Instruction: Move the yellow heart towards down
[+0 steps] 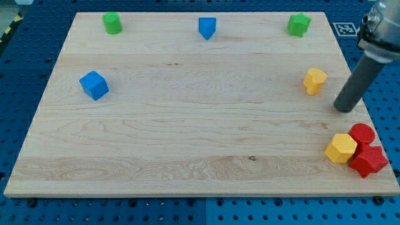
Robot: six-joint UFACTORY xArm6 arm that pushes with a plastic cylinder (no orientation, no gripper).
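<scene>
- Three blocks huddle at the pale wooden surface (187, 137)'s bottom right: a yellow block (341, 148) touching a red cylinder (362, 134) and a red star-like block (369, 160)
- My tip (343, 109), a dark matte rod with no hand, stands just right of the yellow heart (314, 81)
- Blue cube (94, 85) at left
- Along the top: green cylinder (112, 23), blue block (207, 27), green block (299, 25)

A pale wooden board (187, 125) lies on a blue perforated table (25, 56).

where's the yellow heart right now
The yellow heart sits near the board's edge on the view's right, below the green block and just left of my tip.
</scene>
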